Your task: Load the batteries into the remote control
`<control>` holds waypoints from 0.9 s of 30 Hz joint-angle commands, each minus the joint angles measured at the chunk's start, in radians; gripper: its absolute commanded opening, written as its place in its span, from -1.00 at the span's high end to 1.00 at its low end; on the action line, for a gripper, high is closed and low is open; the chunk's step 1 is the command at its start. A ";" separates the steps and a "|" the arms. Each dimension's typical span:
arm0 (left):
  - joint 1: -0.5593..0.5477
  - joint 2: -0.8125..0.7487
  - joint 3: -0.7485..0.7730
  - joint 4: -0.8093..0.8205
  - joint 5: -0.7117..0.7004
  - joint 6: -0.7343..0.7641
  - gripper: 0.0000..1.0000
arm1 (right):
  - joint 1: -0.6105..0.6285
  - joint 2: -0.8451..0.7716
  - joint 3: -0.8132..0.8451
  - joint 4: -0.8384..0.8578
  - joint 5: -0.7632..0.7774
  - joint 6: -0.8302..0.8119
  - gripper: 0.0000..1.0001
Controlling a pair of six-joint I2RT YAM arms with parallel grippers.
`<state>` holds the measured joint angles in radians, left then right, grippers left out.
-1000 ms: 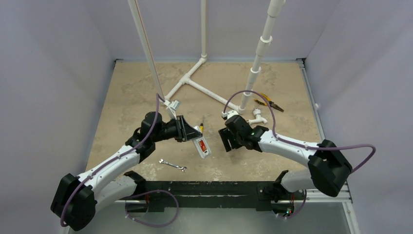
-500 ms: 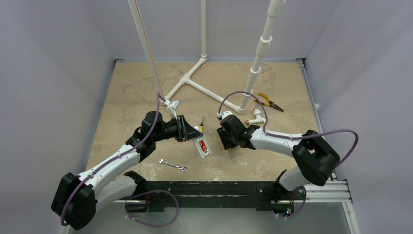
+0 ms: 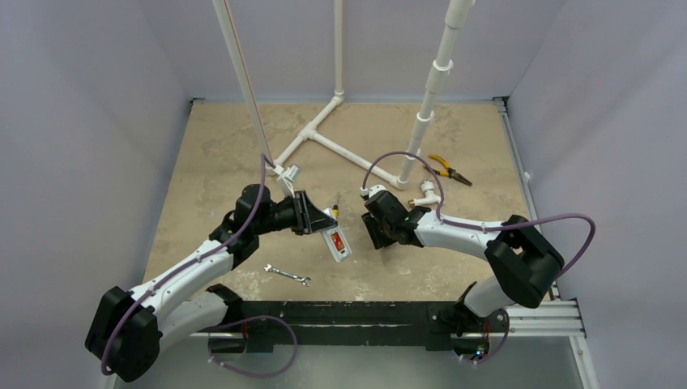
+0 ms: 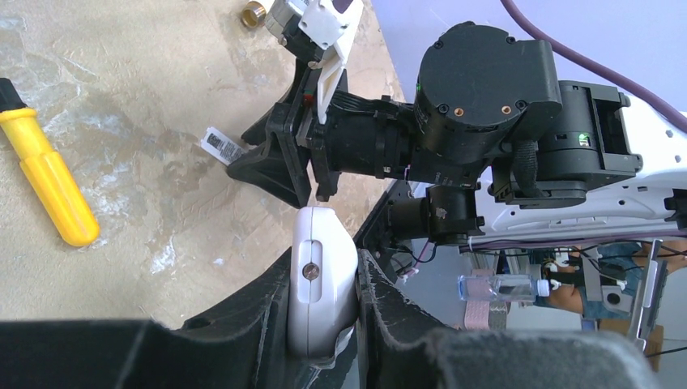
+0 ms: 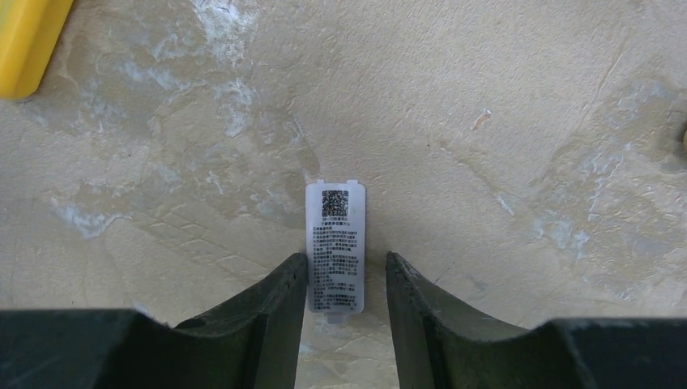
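Note:
My left gripper (image 3: 321, 224) is shut on the white remote control (image 3: 335, 243), which sticks out toward the table's middle. An orange-red patch, the batteries (image 3: 334, 241), shows in its open back. In the left wrist view the remote control's rounded end (image 4: 322, 275) is clamped between both pads of the left gripper (image 4: 324, 267). My right gripper (image 5: 346, 259) is low over the table, open, straddling a small white battery cover (image 5: 335, 243) that lies flat. The left finger (image 5: 279, 292) touches the cover's edge. The right finger (image 5: 409, 296) stands a little apart from it.
A yellow-handled screwdriver (image 3: 335, 204) lies just behind the remote. A silver wrench (image 3: 288, 275) is near the front edge. Yellow-handled pliers (image 3: 448, 169) and a white pipe fitting (image 3: 427, 193) sit at the right. A white PVC pipe frame (image 3: 324, 138) stands at the back.
My right gripper has moved slightly left and down over the battery cover, and its jaws have narrowed around it. The left arm and the remote have not moved.

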<state>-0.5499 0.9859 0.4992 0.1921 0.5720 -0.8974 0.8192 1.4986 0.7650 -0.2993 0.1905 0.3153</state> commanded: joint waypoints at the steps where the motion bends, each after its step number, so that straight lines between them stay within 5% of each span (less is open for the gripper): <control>1: 0.006 -0.002 0.043 0.028 0.013 0.003 1.00 | 0.007 -0.002 0.006 -0.073 -0.026 0.015 0.27; 6: 0.006 -0.009 0.046 0.021 0.007 0.005 1.00 | 0.009 0.019 0.021 -0.086 -0.040 0.007 0.43; 16: 0.007 0.011 0.056 0.035 0.015 -0.001 1.00 | 0.023 0.001 0.032 -0.133 -0.047 0.006 0.21; 24: 0.006 0.010 0.050 0.038 0.013 -0.004 1.00 | 0.026 0.014 0.049 -0.156 -0.030 0.004 0.33; 27: 0.006 0.011 0.051 0.041 0.013 -0.003 1.00 | 0.027 0.011 0.051 -0.155 -0.025 0.005 0.52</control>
<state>-0.5499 1.0004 0.5068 0.1932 0.5720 -0.8982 0.8387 1.4986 0.7929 -0.4026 0.1646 0.3187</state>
